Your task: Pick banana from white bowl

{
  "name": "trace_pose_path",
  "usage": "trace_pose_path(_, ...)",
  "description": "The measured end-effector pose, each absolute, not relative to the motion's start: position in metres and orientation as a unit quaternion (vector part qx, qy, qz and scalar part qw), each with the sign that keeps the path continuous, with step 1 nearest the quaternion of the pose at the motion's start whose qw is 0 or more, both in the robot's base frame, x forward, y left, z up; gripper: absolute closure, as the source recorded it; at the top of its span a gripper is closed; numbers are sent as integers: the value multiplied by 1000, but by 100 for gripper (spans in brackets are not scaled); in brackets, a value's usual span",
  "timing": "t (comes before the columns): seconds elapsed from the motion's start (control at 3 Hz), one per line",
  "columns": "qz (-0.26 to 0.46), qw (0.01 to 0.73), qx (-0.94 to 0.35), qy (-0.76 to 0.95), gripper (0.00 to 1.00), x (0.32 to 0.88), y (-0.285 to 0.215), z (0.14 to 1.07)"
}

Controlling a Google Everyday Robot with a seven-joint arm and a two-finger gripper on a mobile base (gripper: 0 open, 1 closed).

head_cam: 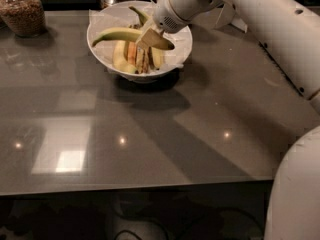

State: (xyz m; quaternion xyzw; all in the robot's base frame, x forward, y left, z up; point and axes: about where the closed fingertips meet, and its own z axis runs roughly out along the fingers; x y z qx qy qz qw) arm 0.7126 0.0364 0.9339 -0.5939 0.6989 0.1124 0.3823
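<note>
Over white bowl (98,51): pincer (147,38) clenched on banana (117,34), right of middle; long axis 9–3 o'clock, bulk toward 9.

- A single camera looks down from high on the robot's own side of the counter (150,134), facing across it toward the far edge.
- The arm (280,29) looms close at right.
- The gripper (148,38) sits far off, upper centre, over the white bowl (100,19), fingers (146,39) clamped on the banana (117,34).

End effector (149,38) grips long yellow banana (117,34) level above white bowl (100,21).
</note>
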Motion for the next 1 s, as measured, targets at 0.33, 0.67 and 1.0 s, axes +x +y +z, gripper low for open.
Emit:
trace_pose_path(0.33, 98, 397, -604, 684, 100, 701, 33, 962)
trace_pose_path(0.67, 84, 412, -608, 674, 100, 677, 17, 980)
trace_pose_path(1.0, 76, 420, -595, 681, 100, 638, -14, 988)
